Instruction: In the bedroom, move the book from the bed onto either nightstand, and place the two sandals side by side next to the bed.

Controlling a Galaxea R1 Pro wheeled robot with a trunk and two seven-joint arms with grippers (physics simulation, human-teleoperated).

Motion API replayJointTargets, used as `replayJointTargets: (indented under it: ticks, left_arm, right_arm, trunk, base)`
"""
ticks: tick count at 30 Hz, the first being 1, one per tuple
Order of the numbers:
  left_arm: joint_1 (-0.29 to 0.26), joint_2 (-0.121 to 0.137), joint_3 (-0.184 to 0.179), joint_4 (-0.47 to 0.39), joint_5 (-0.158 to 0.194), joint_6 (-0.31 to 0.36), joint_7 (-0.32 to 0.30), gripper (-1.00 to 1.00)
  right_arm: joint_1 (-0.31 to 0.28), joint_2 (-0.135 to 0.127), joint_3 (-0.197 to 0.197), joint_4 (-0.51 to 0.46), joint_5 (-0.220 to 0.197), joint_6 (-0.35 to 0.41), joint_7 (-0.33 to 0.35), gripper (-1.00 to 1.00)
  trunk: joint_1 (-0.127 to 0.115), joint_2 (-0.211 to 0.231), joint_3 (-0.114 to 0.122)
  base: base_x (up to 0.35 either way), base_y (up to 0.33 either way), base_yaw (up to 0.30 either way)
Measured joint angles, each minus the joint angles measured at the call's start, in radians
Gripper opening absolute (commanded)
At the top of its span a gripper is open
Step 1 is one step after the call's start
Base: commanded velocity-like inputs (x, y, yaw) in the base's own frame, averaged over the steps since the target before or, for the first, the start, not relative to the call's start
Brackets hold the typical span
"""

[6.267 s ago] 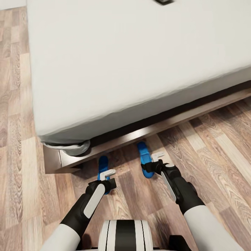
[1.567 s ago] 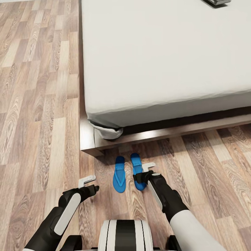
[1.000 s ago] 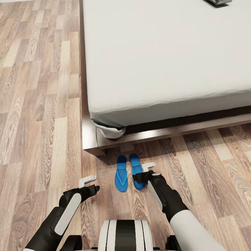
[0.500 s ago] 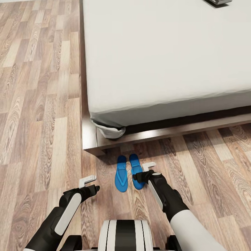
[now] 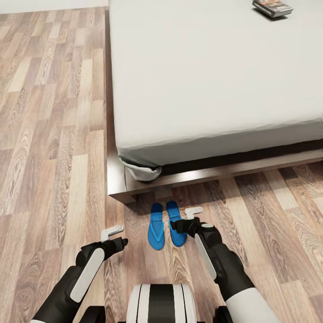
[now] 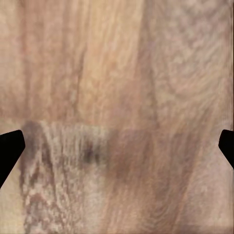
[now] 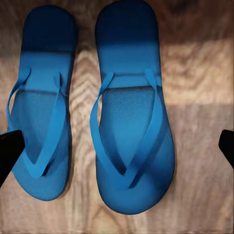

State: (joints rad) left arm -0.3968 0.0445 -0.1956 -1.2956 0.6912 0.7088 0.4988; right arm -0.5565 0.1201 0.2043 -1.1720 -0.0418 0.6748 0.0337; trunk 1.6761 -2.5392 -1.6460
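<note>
Two blue sandals (image 5: 165, 224) lie flat and parallel on the wood-plank floor (image 5: 54, 170), just beside the dark frame at the corner of the bed (image 5: 215, 76) — one half of the job looks done. The right gripper (image 5: 190, 217) hangs directly above the right-hand sandal (image 7: 130, 112), fingers apart and holding nothing; the right wrist view looks straight down on both soles. The left gripper (image 5: 115, 234) hovers over bare planks well to the side, its fingers also spread and empty. The book (image 5: 272, 7) lies on the far side of the mattress, not yet moved.

The risk sits close to the floor: if the right arm drops or swings sideways as it pulls away, an open finger could catch a strap and drag the pair apart. A turn of the base toward the book could likewise roll over or nudge the sandals — they lie just ahead of it.
</note>
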Motion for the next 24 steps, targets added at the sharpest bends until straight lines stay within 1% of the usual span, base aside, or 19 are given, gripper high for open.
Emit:
replayJointTargets:
  ticks: [1, 6, 7, 9, 10, 14, 19, 24]
  left_arm:
    - [0.000, 0.000, 0.000, 0.000, 0.000, 0.000, 0.000, 1.00]
    - [0.000, -0.002, -0.004, -0.010, 0.000, -0.001, 0.003, 1.00]
    - [0.000, -0.002, -0.004, -0.010, 0.000, -0.001, 0.003, 1.00]
    - [0.000, -0.002, -0.004, -0.020, 0.000, -0.001, 0.003, 1.00]
    - [0.000, -0.002, -0.004, -0.020, 0.000, -0.001, 0.003, 1.00]
    - [0.000, -0.003, -0.004, -0.035, 0.001, -0.001, 0.003, 1.00]
    - [0.000, -0.004, -0.004, -0.040, 0.001, 0.000, 0.002, 1.00]
    - [0.000, -0.004, -0.005, -0.041, 0.001, 0.001, 0.000, 1.00]
  right_arm:
    - [0.000, 0.000, 0.000, -0.001, 0.000, 0.000, 0.000, 1.00]
    - [0.061, -0.002, 0.000, -0.103, -0.007, 0.031, 0.000, 1.00]
    - [0.061, -0.002, 0.000, -0.104, -0.007, 0.031, 0.000, 1.00]
    - [0.086, -0.003, 0.000, -0.143, -0.006, 0.037, 0.000, 1.00]
    - [0.087, -0.003, 0.000, -0.143, -0.006, 0.037, 0.000, 1.00]
    - [0.136, -0.006, 0.000, -0.213, -0.004, 0.046, 0.000, 1.00]
    - [0.155, -0.022, 0.001, -0.244, -0.004, 0.050, 0.000, 1.00]
    - [0.161, -0.030, 0.001, -0.269, -0.004, 0.052, 0.000, 1.00]
  trunk:
    - [0.000, 0.000, 0.004]
    - [-0.003, 0.001, 0.023]
    - [-0.003, 0.002, 0.027]
    - [-0.004, 0.002, 0.035]
    - [-0.004, 0.002, 0.039]
    - [-0.006, 0.003, 0.054]
    - [-0.009, 0.004, 0.074]
    - [-0.011, 0.006, 0.093]
  base:
    - [0.000, 0.000, 0.000]
    - [0.000, 0.000, 0.000]
    - [0.000, 0.000, 0.000]
    - [0.000, 0.000, 0.000]
    - [0.000, 0.000, 0.000]
    - [0.000, 0.000, 0.000]
    - [0.000, 0.000, 0.000]
    - [0.000, 0.000, 0.000]
